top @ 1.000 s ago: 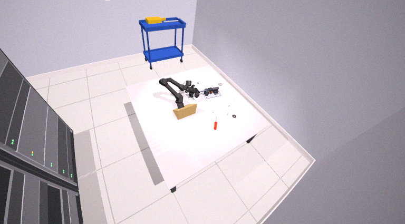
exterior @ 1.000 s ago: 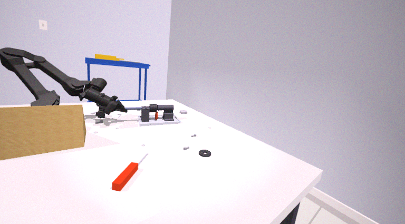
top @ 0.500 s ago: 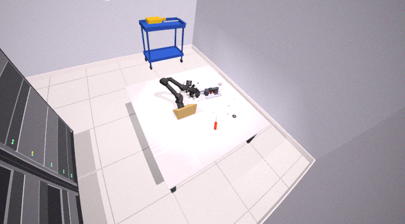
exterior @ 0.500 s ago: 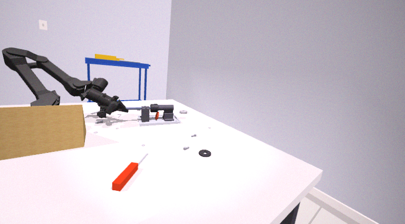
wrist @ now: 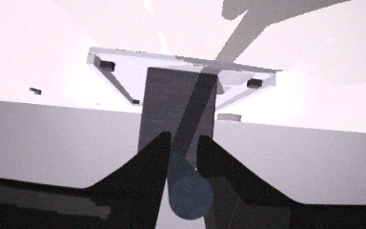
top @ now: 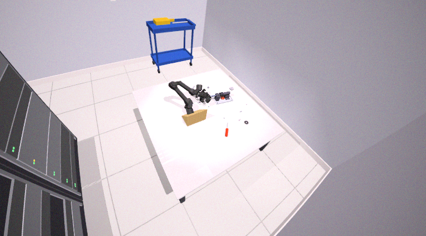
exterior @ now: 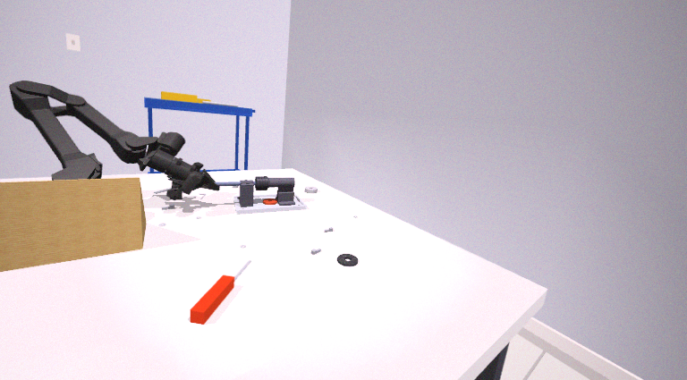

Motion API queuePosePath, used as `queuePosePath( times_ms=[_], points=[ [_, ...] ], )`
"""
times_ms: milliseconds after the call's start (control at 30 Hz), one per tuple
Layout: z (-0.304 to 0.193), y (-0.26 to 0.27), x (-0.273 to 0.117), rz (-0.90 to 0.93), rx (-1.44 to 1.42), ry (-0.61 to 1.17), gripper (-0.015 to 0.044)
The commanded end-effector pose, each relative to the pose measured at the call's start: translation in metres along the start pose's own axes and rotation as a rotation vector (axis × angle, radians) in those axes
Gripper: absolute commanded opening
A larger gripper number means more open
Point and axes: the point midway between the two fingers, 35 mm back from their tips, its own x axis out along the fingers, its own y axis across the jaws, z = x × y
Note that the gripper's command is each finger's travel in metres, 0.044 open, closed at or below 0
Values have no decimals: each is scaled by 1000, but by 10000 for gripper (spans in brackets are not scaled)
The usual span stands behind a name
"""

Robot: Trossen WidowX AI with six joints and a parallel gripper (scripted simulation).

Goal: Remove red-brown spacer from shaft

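My gripper (top: 210,97) (exterior: 217,186) (wrist: 184,141) is shut on the blue-grey shaft (exterior: 229,183) (wrist: 191,197) at its outer end. The shaft runs level through the upright support block (exterior: 246,194) (wrist: 159,107). Dark spacers (exterior: 261,182) sit on it beyond that block, close against the big dark housing block (exterior: 284,182) (top: 226,94). Whether a sliver of gap is left there is too small to tell. The red-brown spacer (exterior: 269,201) (top: 221,98) lies flat and loose below the shaft line, between the support block and the housing's foot. The shaft's inner end is hidden.
The light fixture plate (exterior: 271,208) (top: 223,101) carries the blocks. A wooden block (exterior: 71,221) (top: 196,118) stands near the arm's base. A red screwdriver (exterior: 212,299) (top: 226,132), a black ring (exterior: 347,257) (top: 245,122), a pale ring (exterior: 310,190) and small screws (exterior: 316,251) lie about.
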Motion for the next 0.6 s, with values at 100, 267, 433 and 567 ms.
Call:
queuePosePath(
  times_ms=[100, 267, 433, 567],
  points=[
    [-2, 0, 3, 2, -3, 0, 0],
    [-3, 0, 5, 2, -3, 0, 0],
    [-3, 0, 6, 2, -3, 1, 0],
    [-4, 0, 7, 2, -3, 1, 0]
  ],
)
